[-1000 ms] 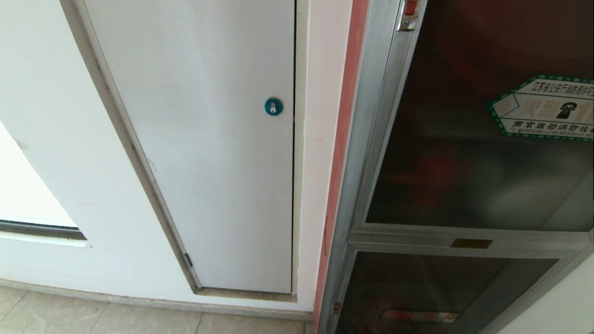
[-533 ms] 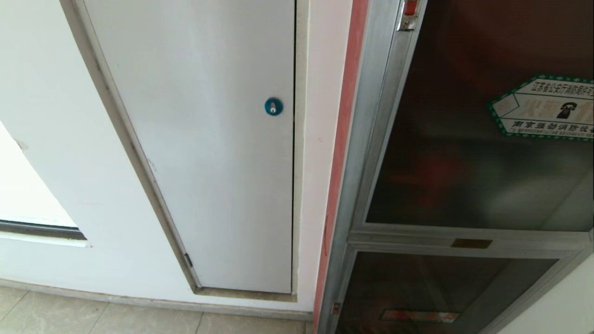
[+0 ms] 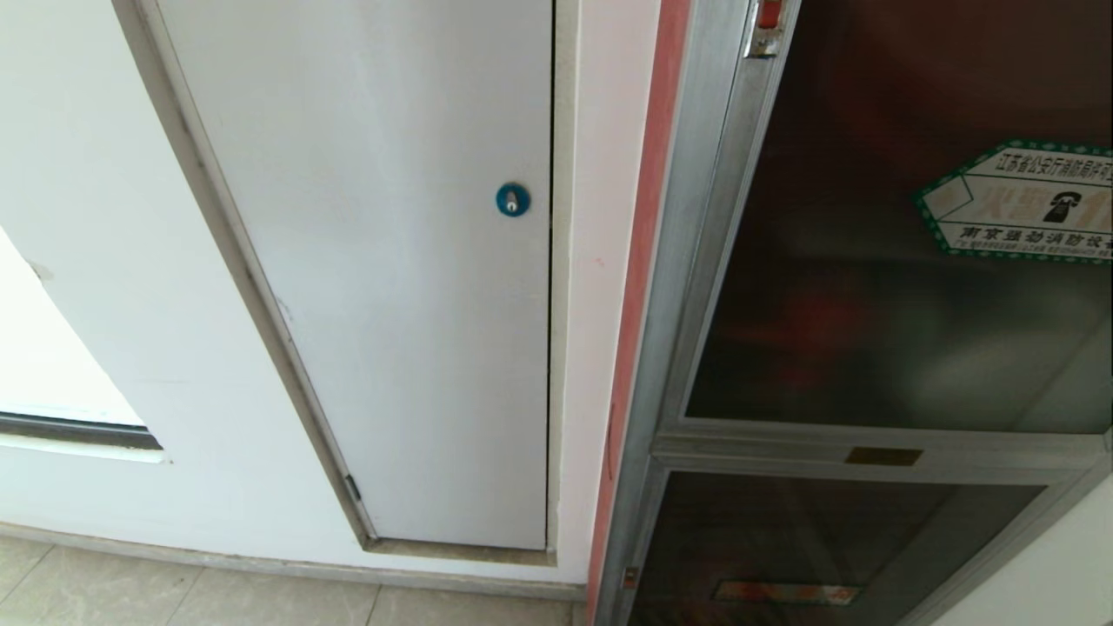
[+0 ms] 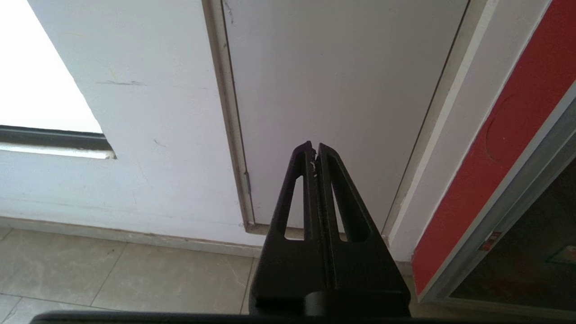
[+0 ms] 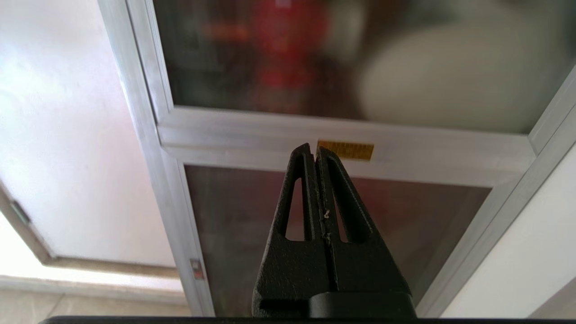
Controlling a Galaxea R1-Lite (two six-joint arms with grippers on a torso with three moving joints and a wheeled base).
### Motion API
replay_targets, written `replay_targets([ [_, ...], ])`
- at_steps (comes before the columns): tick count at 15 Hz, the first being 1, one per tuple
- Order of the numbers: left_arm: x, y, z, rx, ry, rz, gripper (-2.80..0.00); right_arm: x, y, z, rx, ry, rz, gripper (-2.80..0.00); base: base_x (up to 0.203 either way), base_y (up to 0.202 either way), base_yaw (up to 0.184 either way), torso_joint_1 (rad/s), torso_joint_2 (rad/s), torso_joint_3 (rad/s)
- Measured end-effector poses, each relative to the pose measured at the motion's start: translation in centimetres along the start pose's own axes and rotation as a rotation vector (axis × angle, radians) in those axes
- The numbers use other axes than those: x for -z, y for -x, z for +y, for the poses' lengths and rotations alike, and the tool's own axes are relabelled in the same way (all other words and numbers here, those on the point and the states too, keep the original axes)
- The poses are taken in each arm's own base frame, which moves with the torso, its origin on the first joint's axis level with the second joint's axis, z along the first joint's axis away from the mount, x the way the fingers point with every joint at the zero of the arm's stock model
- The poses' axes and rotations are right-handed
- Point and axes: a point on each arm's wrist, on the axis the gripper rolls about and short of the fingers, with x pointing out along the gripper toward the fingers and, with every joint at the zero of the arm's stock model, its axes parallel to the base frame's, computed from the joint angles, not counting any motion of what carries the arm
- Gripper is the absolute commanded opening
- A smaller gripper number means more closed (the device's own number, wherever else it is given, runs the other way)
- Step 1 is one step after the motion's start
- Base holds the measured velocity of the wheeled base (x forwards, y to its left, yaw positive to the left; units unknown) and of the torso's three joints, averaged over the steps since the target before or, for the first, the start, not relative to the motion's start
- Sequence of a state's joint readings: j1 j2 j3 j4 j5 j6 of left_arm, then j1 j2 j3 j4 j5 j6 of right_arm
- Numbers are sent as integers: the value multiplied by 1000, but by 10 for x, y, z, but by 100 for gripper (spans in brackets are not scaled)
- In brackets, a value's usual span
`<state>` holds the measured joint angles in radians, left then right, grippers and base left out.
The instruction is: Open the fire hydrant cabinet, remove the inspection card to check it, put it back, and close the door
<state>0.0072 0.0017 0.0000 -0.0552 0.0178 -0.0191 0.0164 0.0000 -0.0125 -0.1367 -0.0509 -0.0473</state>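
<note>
The fire hydrant cabinet [image 3: 696, 287] stands at the right of the head view, silver-framed. Its door [image 3: 869, 261] of dark tinted glass is closed and carries a green-edged hexagonal sticker [image 3: 1017, 204]. Red shapes and a whitish roll show dimly through the glass [image 5: 288, 49]. The inspection card is hidden. Neither arm shows in the head view. My right gripper [image 5: 314, 150] is shut and empty, pointing at the silver crossbar [image 5: 270, 135] under the door, apart from it. My left gripper [image 4: 314, 147] is shut and empty, facing the white panel.
A plain white panel [image 3: 391, 261] with a blue round lock [image 3: 512, 199] fills the wall left of the cabinet. Below the door sits a smaller dark glass panel [image 3: 809, 539] with a red label strip. Beige floor tiles [image 3: 217, 596] run along the wall's foot.
The head view has not changed, apart from faint shifts in the reflections on the door glass. Neither arm shows in it.
</note>
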Motion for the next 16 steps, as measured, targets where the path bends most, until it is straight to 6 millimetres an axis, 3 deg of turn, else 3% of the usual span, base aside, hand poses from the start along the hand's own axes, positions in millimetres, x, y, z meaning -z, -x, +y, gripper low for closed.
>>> replay_targets([
  [16,0,0,0,0,0,0,-280,18,1,2,-47,5,151,-280,0,0,0,0,0,0],
])
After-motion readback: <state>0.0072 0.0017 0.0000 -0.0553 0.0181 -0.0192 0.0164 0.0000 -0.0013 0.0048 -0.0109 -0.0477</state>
